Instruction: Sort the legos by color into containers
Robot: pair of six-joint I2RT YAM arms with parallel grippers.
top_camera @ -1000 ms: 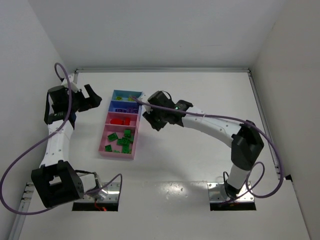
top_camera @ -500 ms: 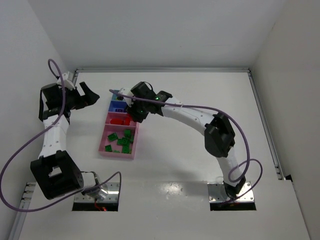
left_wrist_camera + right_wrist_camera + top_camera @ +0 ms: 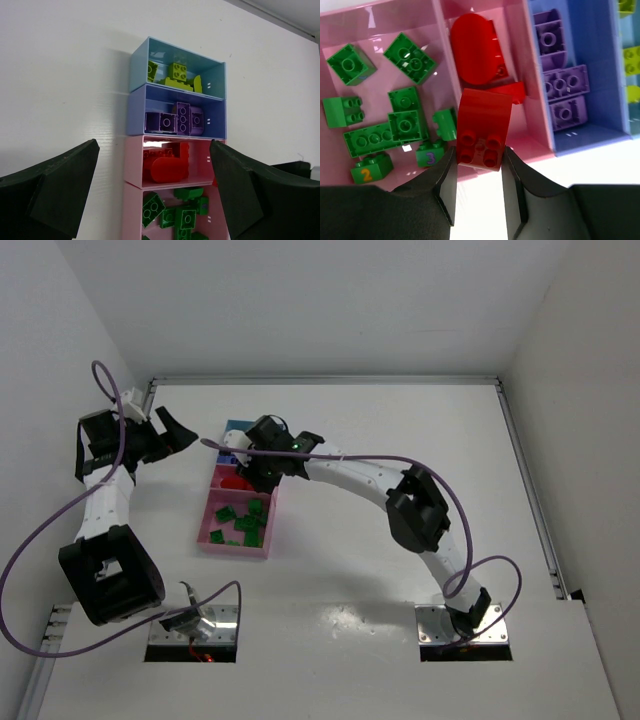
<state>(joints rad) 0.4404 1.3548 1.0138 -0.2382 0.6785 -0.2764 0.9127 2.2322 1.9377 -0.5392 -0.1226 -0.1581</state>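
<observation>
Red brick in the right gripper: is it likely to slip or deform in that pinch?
Probably rigid: the red brick shows crisp edges in the right gripper. Its glossy faces could slip. Its blocky shape suggests it won't roll.

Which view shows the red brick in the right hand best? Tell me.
Right wrist: the red brick fills the centre, studs visible, pinched by the right hand. From the top camera the arm hides it; the left wrist view doesn't clearly show it.

The right gripper (image 3: 479, 162) is swinging in over the containers (image 3: 208, 528), carrying a red brick (image 3: 483, 125) above them. The left gripper (image 3: 170, 435) is drawing slightly away from the containers.
</observation>
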